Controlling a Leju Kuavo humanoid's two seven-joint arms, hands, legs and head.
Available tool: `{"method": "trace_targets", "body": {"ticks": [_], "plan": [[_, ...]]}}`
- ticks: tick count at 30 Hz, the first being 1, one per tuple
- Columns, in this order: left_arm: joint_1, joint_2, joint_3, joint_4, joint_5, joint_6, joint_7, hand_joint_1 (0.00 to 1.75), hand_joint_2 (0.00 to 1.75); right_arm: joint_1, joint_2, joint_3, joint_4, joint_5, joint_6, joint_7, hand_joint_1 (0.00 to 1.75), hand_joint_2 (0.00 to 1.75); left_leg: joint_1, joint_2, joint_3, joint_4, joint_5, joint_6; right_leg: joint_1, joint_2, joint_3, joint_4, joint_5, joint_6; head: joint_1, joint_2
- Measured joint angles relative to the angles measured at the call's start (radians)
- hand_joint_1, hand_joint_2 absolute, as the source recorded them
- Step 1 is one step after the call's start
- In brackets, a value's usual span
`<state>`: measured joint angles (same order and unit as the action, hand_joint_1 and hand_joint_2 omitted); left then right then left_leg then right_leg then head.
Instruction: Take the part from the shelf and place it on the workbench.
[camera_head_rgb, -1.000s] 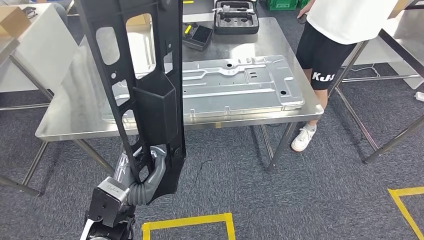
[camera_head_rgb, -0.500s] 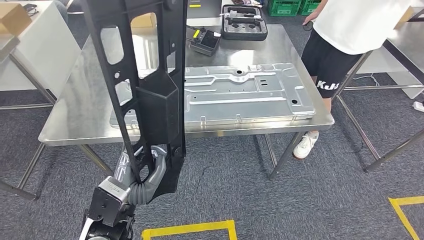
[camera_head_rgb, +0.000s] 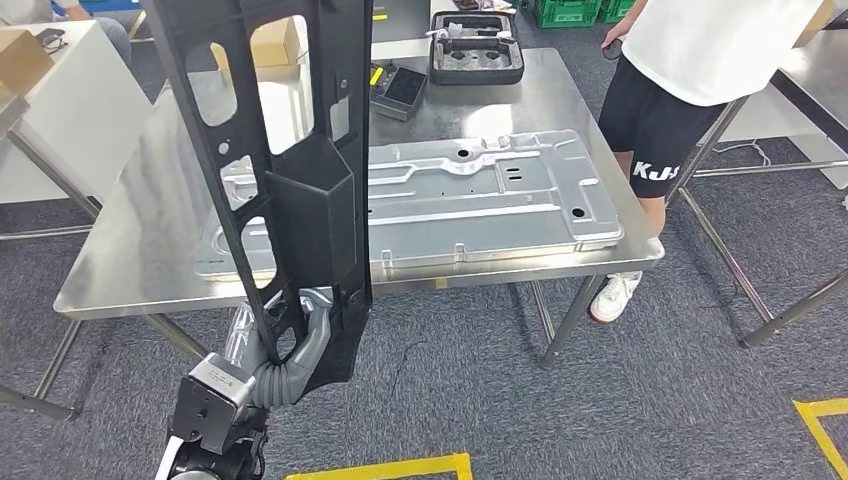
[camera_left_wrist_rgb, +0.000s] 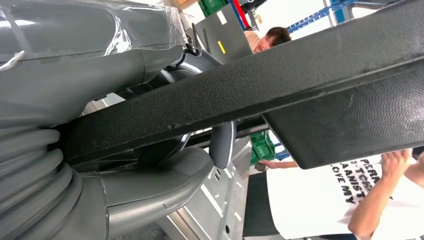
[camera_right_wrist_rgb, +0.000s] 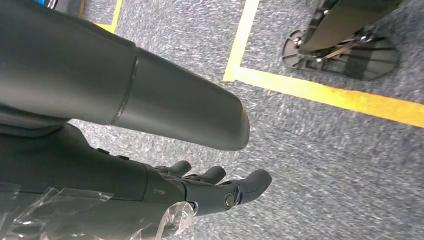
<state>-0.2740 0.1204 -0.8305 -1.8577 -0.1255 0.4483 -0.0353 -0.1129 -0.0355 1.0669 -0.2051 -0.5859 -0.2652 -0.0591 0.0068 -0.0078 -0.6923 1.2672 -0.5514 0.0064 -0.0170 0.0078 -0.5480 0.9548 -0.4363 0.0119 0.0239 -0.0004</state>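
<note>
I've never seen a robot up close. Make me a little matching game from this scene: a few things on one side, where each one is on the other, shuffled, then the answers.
Things
1. black part
2. silver metal panel
3. black foam-lined case
4. right hand

Places
A. lying flat in the middle of the steel table
B. hanging over the grey carpet, holding nothing
C. held upright by the left hand
D. at the table's far edge

Pairs: 1-C, 2-A, 3-D, 4-B

Metal panel (camera_head_rgb: 470, 200) on workbench (camera_head_rgb: 150, 240); tool case (camera_head_rgb: 475, 45) behind it; person (camera_head_rgb: 700, 60) right
</note>
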Motion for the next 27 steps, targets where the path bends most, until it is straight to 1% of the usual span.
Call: {"method": "trace_targets", "body": {"ticks": [1,2,3,4,5,6,7,8,9,10,11,12,13,14,15,16,17,18,19,20,21,22,24,25,26,27], "plan": [[0.000,0.000,0.000,0.000,0.000,0.000,0.000,1.75,1.75,0.000,0.000,0.000,0.000,0.000,0.000,0.000,0.00,0.00,0.000,0.000,-0.005,-0.017,0.028,0.002,0.000,0.001,0.010,0.000,-0.008,0.001,0.000,0.000],[0.000,0.000,0.000,0.000,0.000,0.000,0.000,1.75,1.75,0.000,0.000,0.000,0.000,0.000,0.000,0.000,0.00,0.00,-0.001,0.000,0.010,-0.073,0.073,0.007,0.000,0.001,0.023,0.000,-0.016,0.003,0.000,0.000],[0.000,0.000,0.000,0.000,0.000,0.000,0.000,1.75,1.75,0.001,0.001,0.000,0.000,0.001,0.001,0.000,0.00,0.00,-0.003,0.001,0.035,-0.149,0.121,0.014,0.000,0.001,0.035,-0.001,-0.025,0.006,0.000,0.000],[-0.001,0.000,0.000,0.000,0.000,0.000,0.000,1.75,1.75,0.001,0.002,0.000,0.000,0.001,0.002,0.001,0.00,0.00,-0.007,0.001,0.062,-0.219,0.154,0.022,0.002,0.001,0.045,-0.001,-0.035,0.011,-0.001,0.000],[-0.002,0.000,0.000,-0.001,-0.001,0.000,0.000,1.75,1.75,0.001,0.003,0.000,0.000,0.002,0.002,0.002,0.00,0.00,-0.010,0.003,0.082,-0.270,0.172,0.029,0.004,0.002,0.051,-0.002,-0.043,0.016,-0.001,0.000],[-0.002,0.000,0.000,-0.002,-0.001,0.000,0.000,1.75,1.75,0.000,0.004,0.000,0.000,0.002,0.003,0.003,0.00,0.00,-0.013,0.003,0.093,-0.296,0.173,0.036,0.005,0.003,0.057,-0.004,-0.048,0.022,-0.002,0.000],[-0.003,0.000,0.000,-0.003,-0.002,-0.001,0.000,1.75,1.75,-0.002,0.004,0.000,0.000,0.003,0.004,0.004,0.00,0.00,-0.015,0.003,0.099,-0.305,0.165,0.041,0.008,0.003,0.062,-0.004,-0.049,0.028,-0.001,0.000],[-0.003,0.000,0.000,-0.004,-0.002,-0.001,0.000,1.75,1.75,-0.003,0.004,0.000,0.000,0.004,0.004,0.005,0.00,0.00,-0.012,0.003,0.105,-0.308,0.161,0.046,0.007,0.002,0.066,-0.004,-0.052,0.032,0.000,0.000],[-0.003,0.000,0.000,-0.005,-0.003,-0.001,0.000,1.75,1.75,-0.004,0.003,0.001,0.000,0.005,0.004,0.006,0.00,0.00,-0.010,0.002,0.113,-0.312,0.158,0.051,0.007,0.001,0.070,0.003,-0.055,0.036,0.001,0.000],[-0.003,0.000,0.000,-0.006,-0.004,-0.001,0.001,1.75,1.75,-0.006,0.003,0.001,0.000,0.006,0.004,0.008,0.00,0.00,-0.008,0.002,0.122,-0.314,0.154,0.057,0.006,0.000,0.061,0.027,-0.061,0.040,0.003,0.000],[-0.003,0.000,0.000,-0.007,-0.005,-0.001,0.001,1.75,1.75,-0.006,0.002,0.001,0.000,0.006,0.005,0.009,0.00,0.00,-0.006,0.002,0.132,-0.315,0.149,0.063,0.006,-0.001,0.039,0.070,-0.073,0.043,0.004,0.000],[-0.004,0.000,0.000,-0.008,-0.006,-0.001,0.002,1.75,1.75,-0.006,0.002,0.001,0.000,0.007,0.005,0.011,0.00,0.00,-0.005,0.003,0.140,-0.316,0.142,0.067,0.005,-0.001,0.002,0.135,-0.090,0.046,0.005,0.000],[-0.003,0.000,0.000,-0.008,-0.006,-0.001,0.002,1.75,1.75,-0.006,0.002,0.001,0.000,0.007,0.006,0.011,0.00,0.00,-0.006,0.003,0.147,-0.316,0.134,0.071,0.004,-0.001,-0.045,0.207,-0.113,0.049,0.005,0.000],[-0.002,0.000,0.000,-0.008,-0.007,-0.001,0.003,1.75,1.75,-0.004,0.002,0.001,0.000,0.007,0.006,0.012,0.00,0.00,-0.006,0.002,0.156,-0.316,0.125,0.072,0.004,-0.001,-0.091,0.266,-0.135,0.052,0.006,0.000],[-0.001,0.000,-0.001,-0.008,-0.007,-0.001,0.003,1.75,1.75,-0.002,0.002,0.001,0.000,0.007,0.007,0.012,0.00,0.00,-0.006,0.001,0.168,-0.316,0.115,0.072,0.003,-0.002,-0.124,0.296,-0.148,0.055,0.007,0.000],[0.000,0.000,-0.001,-0.008,-0.007,-0.001,0.003,1.75,1.75,0.000,0.002,0.002,0.000,0.006,0.007,0.013,0.00,0.00,-0.005,-0.002,0.181,-0.316,0.104,0.071,0.002,-0.002,-0.140,0.290,-0.143,0.057,0.007,0.000],[0.000,0.000,-0.001,-0.008,-0.007,-0.001,0.003,1.75,1.75,0.002,0.001,0.002,0.000,0.006,0.007,0.013,0.00,0.00,-0.004,-0.004,0.197,-0.316,0.093,0.069,0.001,-0.002,-0.139,0.249,-0.117,0.058,0.008,0.000],[0.000,0.000,-0.001,-0.008,-0.007,-0.001,0.003,1.75,1.75,0.004,0.001,0.002,0.000,0.006,0.007,0.013,0.00,0.00,-0.003,-0.005,0.213,-0.316,0.081,0.065,0.000,-0.003,-0.126,0.184,-0.070,0.058,0.008,0.000],[0.000,0.000,-0.001,-0.008,-0.008,-0.001,0.003,1.75,1.75,0.006,0.000,0.003,0.000,0.007,0.007,0.013,0.00,0.00,-0.003,-0.006,0.228,-0.314,0.069,0.061,-0.001,-0.004,-0.113,0.114,-0.013,0.057,0.009,0.000],[-0.001,0.000,-0.001,-0.008,-0.009,-0.001,0.001,1.75,1.75,0.007,-0.001,0.004,0.000,0.008,0.008,0.013,0.00,0.00,-0.005,-0.006,0.238,-0.313,0.057,0.055,0.001,-0.005,-0.102,0.063,0.032,0.053,0.009,0.000],[-0.001,0.000,-0.002,-0.008,-0.010,-0.001,-0.002,1.75,1.75,0.008,-0.001,0.006,0.000,0.009,0.009,0.014,0.00,0.00,-0.006,-0.006,0.245,-0.314,0.047,0.048,0.003,-0.005,-0.097,0.032,0.062,0.047,0.008,0.000],[-0.002,0.000,-0.002,-0.009,-0.011,-0.001,-0.006,1.75,1.75,0.007,-0.002,0.008,0.000,0.011,0.010,0.014,0.00,0.00,-0.008,-0.006,0.250,-0.312,0.042,0.041,0.005,-0.005,-0.096,0.021,0.073,0.038,0.007,0.000],[-0.006,0.000,-0.003,-0.010,-0.014,-0.002,-0.016,1.75,1.75,0.002,-0.001,0.011,0.000,0.016,0.010,0.014,0.00,0.00,-0.007,-0.005,0.254,-0.303,0.038,0.029,0.004,-0.003,-0.087,0.021,0.067,0.023,0.006,0.000],[-0.009,0.000,-0.004,-0.010,-0.016,-0.003,-0.020,1.75,1.75,0.001,-0.001,0.012,0.000,0.019,0.010,0.014,0.00,0.00,-0.006,-0.004,0.245,-0.279,0.034,0.024,0.002,-0.003,-0.081,0.019,0.062,0.016,0.005,0.000],[-0.013,0.000,-0.004,-0.010,-0.018,-0.004,-0.024,1.75,1.75,0.000,-0.001,0.014,0.000,0.022,0.010,0.013,0.00,0.00,-0.004,-0.003,0.223,-0.237,0.022,0.019,0.001,-0.003,-0.076,0.018,0.058,0.010,0.004,0.000],[-0.017,0.000,-0.005,-0.010,-0.021,-0.005,-0.027,1.75,1.75,0.000,-0.001,0.015,0.000,0.025,0.010,0.012,0.00,0.00,-0.002,-0.003,0.189,-0.178,0.001,0.014,0.001,-0.003,-0.072,0.017,0.055,0.005,0.003,0.000]]}}
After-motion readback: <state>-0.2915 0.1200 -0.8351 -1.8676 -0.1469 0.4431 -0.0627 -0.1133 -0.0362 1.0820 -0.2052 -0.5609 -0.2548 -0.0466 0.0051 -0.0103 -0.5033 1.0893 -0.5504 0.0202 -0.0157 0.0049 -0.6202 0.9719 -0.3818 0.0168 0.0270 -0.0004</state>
